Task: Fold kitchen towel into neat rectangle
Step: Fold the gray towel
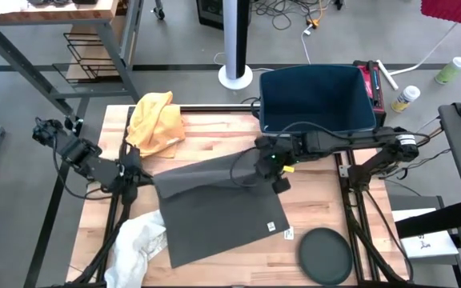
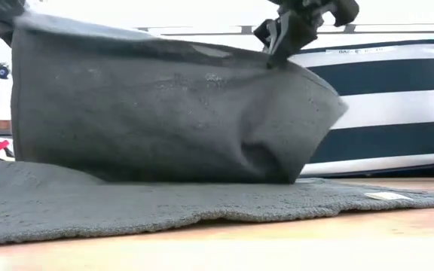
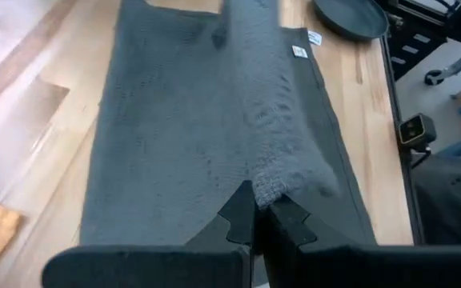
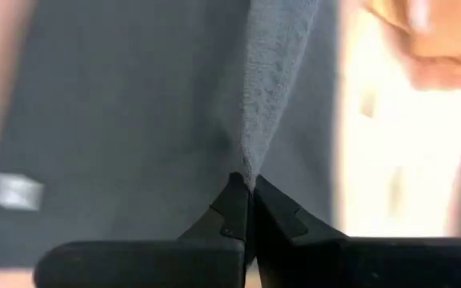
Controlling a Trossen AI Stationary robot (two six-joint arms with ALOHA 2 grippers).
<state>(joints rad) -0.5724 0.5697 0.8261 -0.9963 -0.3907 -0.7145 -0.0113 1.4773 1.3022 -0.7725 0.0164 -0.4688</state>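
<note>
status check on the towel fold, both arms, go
Left gripper and right gripper both shut on the grey towel's far edge, lifted off the table. Near half lies flat. Yellow cloth and white cloth sit beside it, not blocking.

Dark grey towel (image 1: 218, 210), yellow cloth (image 1: 157, 122)

A yellow cloth (image 1: 157, 122) lies crumpled at the far left part of the table (image 1: 310, 204), and a white cloth (image 1: 138, 244) is bunched at the near left edge. A dark round lid (image 1: 325, 254) (or a shallow dish, hard to tell) sits at the near right corner. Behind the table stands a navy bin (image 1: 317, 100), which shows navy and white stripes in the low view. On the floor beyond stand a white pole base (image 1: 235, 78), a wire rack (image 1: 94, 50) and two small bottles (image 1: 406, 98).
</note>
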